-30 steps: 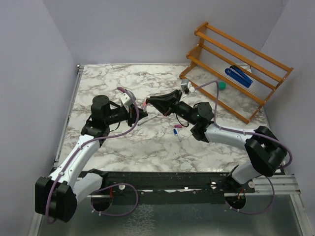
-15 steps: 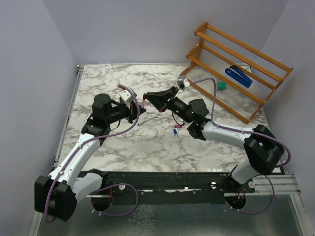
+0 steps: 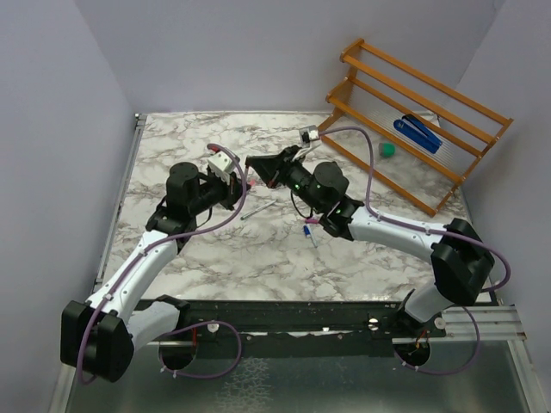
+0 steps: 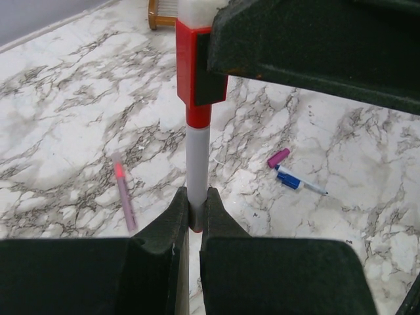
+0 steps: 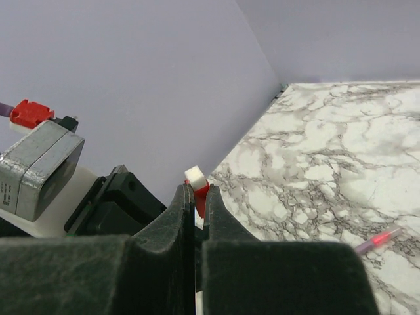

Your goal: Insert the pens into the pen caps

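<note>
My left gripper [image 3: 245, 184] [image 4: 195, 209] is shut on the lower end of a pale grey pen [image 4: 197, 167] and holds it above the table. My right gripper [image 3: 252, 163] [image 5: 195, 195] is shut on a red pen cap [image 4: 189, 69] [image 5: 201, 191] with a white end. The pen's red tip sits inside the cap's mouth, and the two grippers are apart, with the pen's length between them. On the table lie a pink pen [image 3: 258, 209] [image 4: 125, 197] [image 5: 380, 239], a small pink cap [image 3: 312, 221] [image 4: 278, 157] and a blue pen [image 3: 309, 235] [image 4: 298, 183].
A wooden rack [image 3: 413, 103] stands at the back right with a blue stapler-like object [image 3: 417, 133] on it and a small green block [image 3: 389, 150] under it. Grey walls close the left, back and right of the marble table [image 3: 198, 249].
Both grippers have moved left and toward the back while closing on each other. The cap and the pen now meet; the things on the table have not moved.
</note>
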Controlling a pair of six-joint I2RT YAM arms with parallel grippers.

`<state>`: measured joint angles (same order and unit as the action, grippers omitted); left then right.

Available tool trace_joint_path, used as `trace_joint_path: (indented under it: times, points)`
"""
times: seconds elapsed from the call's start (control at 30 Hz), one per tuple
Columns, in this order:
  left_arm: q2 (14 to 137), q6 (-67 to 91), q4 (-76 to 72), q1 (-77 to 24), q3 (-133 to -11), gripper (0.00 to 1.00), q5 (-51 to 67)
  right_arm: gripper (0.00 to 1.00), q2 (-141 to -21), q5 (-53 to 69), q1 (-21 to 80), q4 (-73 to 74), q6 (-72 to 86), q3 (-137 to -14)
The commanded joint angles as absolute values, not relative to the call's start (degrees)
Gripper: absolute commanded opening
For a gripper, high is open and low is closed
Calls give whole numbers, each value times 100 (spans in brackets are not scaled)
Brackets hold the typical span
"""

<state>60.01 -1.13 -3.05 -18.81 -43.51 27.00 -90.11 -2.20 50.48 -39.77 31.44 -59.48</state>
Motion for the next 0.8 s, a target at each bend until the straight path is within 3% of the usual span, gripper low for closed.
trace_joint_path:
  times: [0.0, 0.43, 0.63, 0.67, 0.77]
  points:
    - [5852, -22, -2298, -1931, -5171, 0, 1915, 1, -9481, 29, 5545, -1278, 3529, -5594]
    - [6184, 413, -2863, -2030, -5324, 0, 1708, 1, -9575, -559, 5669, -873, 3612, -5661]
    - [6273, 217, -1887, -2030, -5494, 0, 2374, 2, -8904, -532, 5619, -1499, 2752, -5207]
    - [6309, 131, -1610, -2030, -5571, 0, 2576, 9, -8745, -171, 5520, -1653, 2393, -5108]
    - [6524, -190, -633, -2030, -5853, 0, 3461, 59, -8177, 1325, 4751, -2794, 2248, -4470]
